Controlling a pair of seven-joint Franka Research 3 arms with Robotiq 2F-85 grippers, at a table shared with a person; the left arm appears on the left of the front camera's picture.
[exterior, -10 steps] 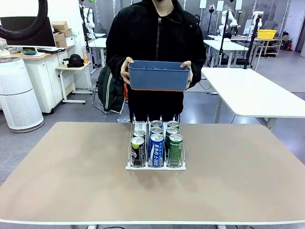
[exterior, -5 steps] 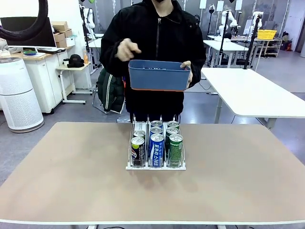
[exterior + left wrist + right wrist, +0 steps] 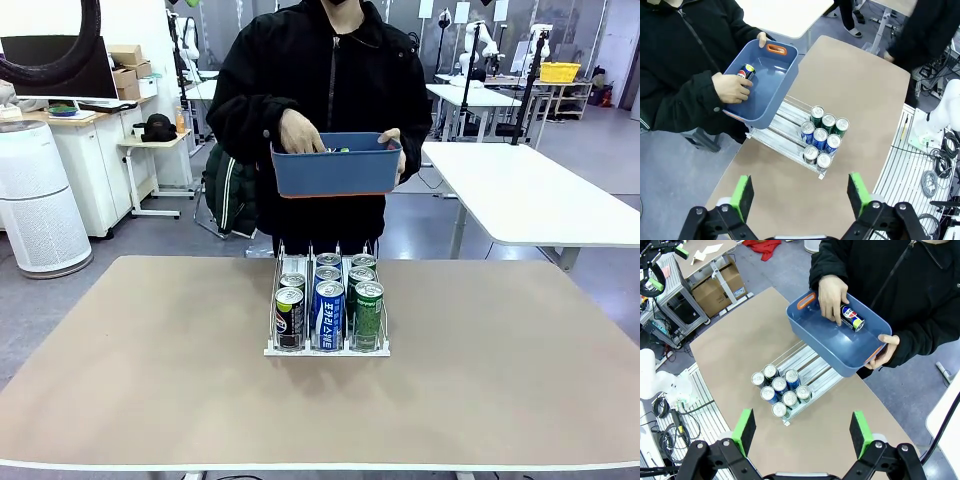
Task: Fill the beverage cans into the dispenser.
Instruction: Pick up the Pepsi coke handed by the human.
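The dispenser [image 3: 326, 351] stands mid-table, holding several beverage cans [image 3: 327, 312] in black, blue and green at the front of its three lanes. Behind it a person holds a blue bin [image 3: 335, 170] above the far edge with one hand. The other hand [image 3: 299, 133] reaches into the bin. In the wrist views that hand [image 3: 832, 295] grips a dark can [image 3: 852, 318] lying in the bin [image 3: 840, 347]. My left gripper [image 3: 800, 195] hovers open high above the dispenser [image 3: 782, 125] and cans [image 3: 822, 137]. My right gripper [image 3: 802, 432] is also open, high over the cans [image 3: 781, 389].
The brown tabletop [image 3: 150, 370] has free room on both sides of the dispenser. Another white table [image 3: 530, 200] stands behind on the right. A white cylindrical appliance [image 3: 35, 195] stands on the floor at the far left.
The person's hand let go of the bin's side, lifted, then went down into the bin. The bin dropped slightly. The cans in the dispenser have not moved.
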